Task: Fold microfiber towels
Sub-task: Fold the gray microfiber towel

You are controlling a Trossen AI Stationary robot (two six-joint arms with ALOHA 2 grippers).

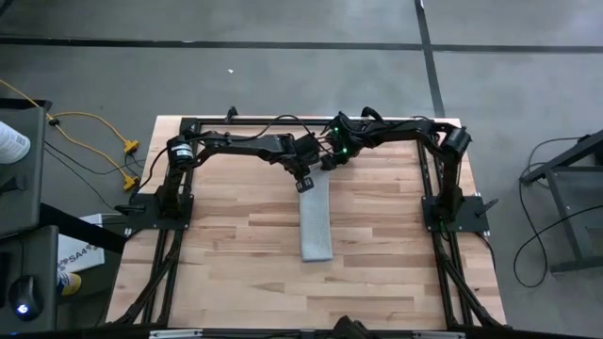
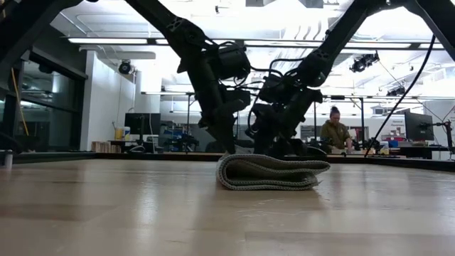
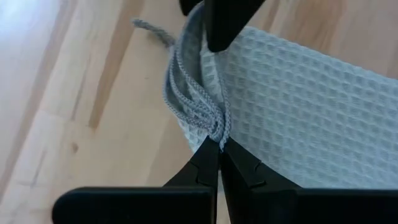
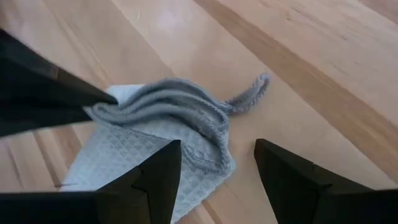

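Your left gripper (image 3: 219, 146) has its fingers pinched shut on the stacked edges of the microfiber towel (image 1: 316, 224), at the corner of the strip's far end, where the hanging loop (image 3: 151, 30) trails off onto the wood. The right gripper (image 4: 217, 163) hovers at that same end with its fingers spread apart, the bunched layers lying between and just ahead of them; nothing is in its grasp.

From above, you see the towel already folded into a narrow band whose long axis runs from the near part of the counter (image 1: 236, 273) back toward its far edge. Both grippers sit at the far short end, so the near end lies free. My reading is that the next fold turns on carrying that far end toward the near one along the band's length.

The counter is pale butcher-block wood. Beyond it the low view shows a workshop with a person (image 2: 335, 131) seated at a bench.
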